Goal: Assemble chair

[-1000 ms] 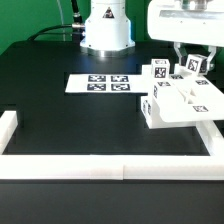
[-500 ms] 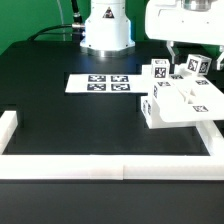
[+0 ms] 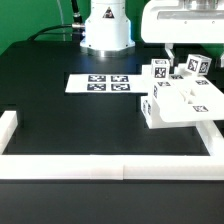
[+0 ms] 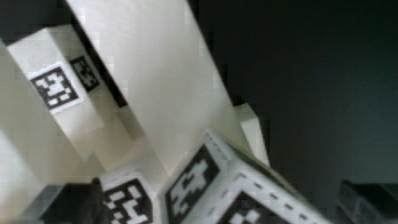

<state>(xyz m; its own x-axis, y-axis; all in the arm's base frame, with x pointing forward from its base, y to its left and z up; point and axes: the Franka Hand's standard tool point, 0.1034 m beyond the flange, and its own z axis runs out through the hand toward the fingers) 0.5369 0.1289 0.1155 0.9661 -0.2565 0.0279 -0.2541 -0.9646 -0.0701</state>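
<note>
White plastic, chunky and tagged, the part-built chair (image 3: 178, 100) sits on the black surface (image 3: 70, 125) at the exterior view's right, against the white border rail (image 3: 215, 135). Our hand (image 3: 190, 58) hovers above it, jaws spread wide, holding nothing. We judge a part still being screwed in; next we need to grip the same piece again and turn it further.

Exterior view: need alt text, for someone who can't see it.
A cluster of chunky white chair parts with black-and-white tags sits at the exterior view's right on a black table, with the robot's pincer open just above them. The marker board lies near the robot base; white border rails frame the table.
</note>
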